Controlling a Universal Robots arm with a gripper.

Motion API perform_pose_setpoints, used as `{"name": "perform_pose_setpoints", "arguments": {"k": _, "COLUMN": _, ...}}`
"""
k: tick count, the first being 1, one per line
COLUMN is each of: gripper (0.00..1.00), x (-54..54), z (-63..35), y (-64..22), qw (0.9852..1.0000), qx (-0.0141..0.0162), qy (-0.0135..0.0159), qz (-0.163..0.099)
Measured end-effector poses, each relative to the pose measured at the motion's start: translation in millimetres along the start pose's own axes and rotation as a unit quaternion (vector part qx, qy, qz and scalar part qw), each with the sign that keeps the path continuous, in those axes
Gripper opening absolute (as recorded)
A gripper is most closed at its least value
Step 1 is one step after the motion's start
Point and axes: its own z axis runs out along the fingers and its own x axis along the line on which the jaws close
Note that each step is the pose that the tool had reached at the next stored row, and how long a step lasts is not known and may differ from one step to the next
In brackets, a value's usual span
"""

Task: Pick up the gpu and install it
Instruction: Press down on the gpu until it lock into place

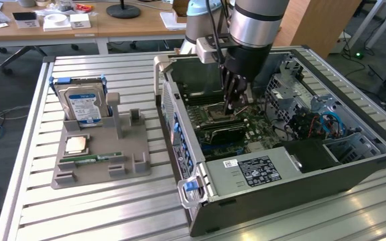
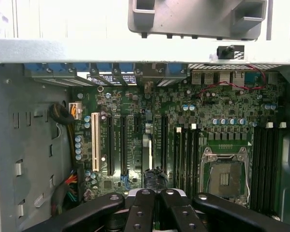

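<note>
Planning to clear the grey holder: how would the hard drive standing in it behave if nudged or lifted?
The hard drive looks metal-cased, so it is probably stiff and heavy for its size. It stands on edge in the grey holder, so a nudge would likely rock rather than topple it. Its smooth label face may be slippery.

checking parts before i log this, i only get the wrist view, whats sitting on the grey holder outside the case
Observer: A hard drive with a blue label stands upright at the far end of the grey holder.
Operator: anything lying flat on it
Observer: A RAM stick lies across the near end, with a CPU chip just behind it.
Operator: how does the arm look from outside
Observer: It reaches straight down into the open case, with the pincer low over the motherboard.
</note>
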Motion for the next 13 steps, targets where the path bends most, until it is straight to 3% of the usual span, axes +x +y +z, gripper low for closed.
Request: {"name": "perform_pose_setpoints", "arguments": {"k": 13, "gripper": 0.11, "x": 0.1, "z": 3.4, "y": 0.1, "qw": 1.0000, "qx": 0.0000, "qy": 0.0000, "qz": 0.000}}
